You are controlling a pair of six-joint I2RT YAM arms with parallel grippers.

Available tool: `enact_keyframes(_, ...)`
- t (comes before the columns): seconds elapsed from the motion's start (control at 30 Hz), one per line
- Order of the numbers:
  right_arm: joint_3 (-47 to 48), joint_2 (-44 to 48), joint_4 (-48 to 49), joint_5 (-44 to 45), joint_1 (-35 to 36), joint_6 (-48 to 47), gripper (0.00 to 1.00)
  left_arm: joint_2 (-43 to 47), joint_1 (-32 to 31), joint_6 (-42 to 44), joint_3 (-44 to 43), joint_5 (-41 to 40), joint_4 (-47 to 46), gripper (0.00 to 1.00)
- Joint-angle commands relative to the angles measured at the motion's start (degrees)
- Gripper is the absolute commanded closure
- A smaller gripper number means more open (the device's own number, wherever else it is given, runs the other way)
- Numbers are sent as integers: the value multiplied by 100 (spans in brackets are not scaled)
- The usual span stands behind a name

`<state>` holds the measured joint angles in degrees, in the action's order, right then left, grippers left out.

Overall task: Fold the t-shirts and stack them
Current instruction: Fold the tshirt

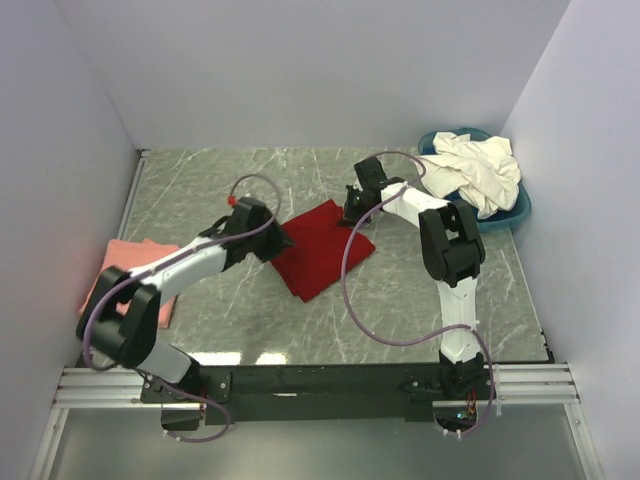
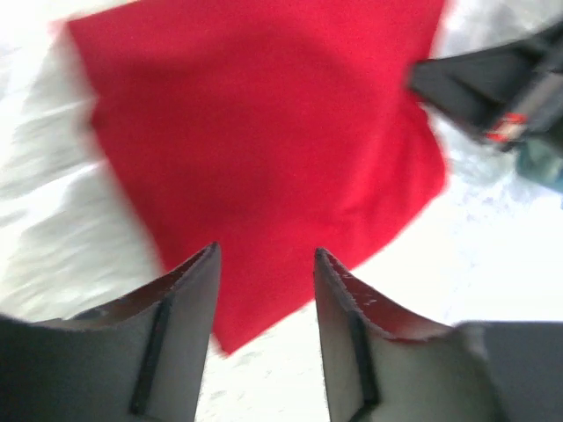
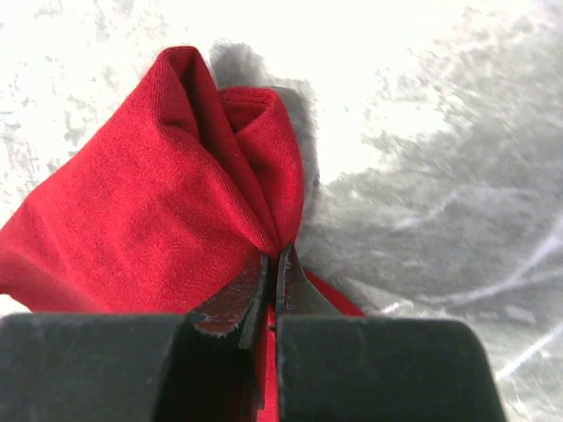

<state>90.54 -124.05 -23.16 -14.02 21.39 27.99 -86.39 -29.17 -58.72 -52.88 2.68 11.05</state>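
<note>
Well to the left of the left gripper (image 1: 280, 242), near the edge of the table (image 1: 250, 320): a salmon-pink t-shirt (image 1: 135, 270), lying flat in a neat rectangle. Left jaws apart, poised at the near-left edge of a deep red t-shirt (image 1: 322, 248), cloth spread out ahead of the two fingers (image 2: 176, 325) and showing in the gap between them. Wrist view blurred there, but the jaws are above the fabric, not touching it. Red tee flat on the marbled grey surface, between the two grippers. At its far corner, right gripper (image 3: 271, 281) pinched tight on a bunched fold of the red cloth, fabric puckered upward just ahead of the closed tips. Further right of the right jaws, well apart from them: cream-white t-shirts (image 1: 478, 170), heaped loose in a round blue basin (image 1: 518, 212) at the far right corner and spilling over its rim.
</note>
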Motion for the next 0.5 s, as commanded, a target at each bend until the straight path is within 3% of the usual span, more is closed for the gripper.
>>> enact_keyframes(0.0, 288, -251, -92, -232, -3, -74, 100, 420, 86, -210, 655, -145, -76, 47)
enact_keyframes(0.23, 157, -190, -75, -268, -12, -65, 100, 834, 605, -193, 1666, 338, -726, 41)
enact_keyframes(0.47, 78, -155, -22, -347, -3, -39, 100, 510, 614, -35, 1659, 567, -1263, 40)
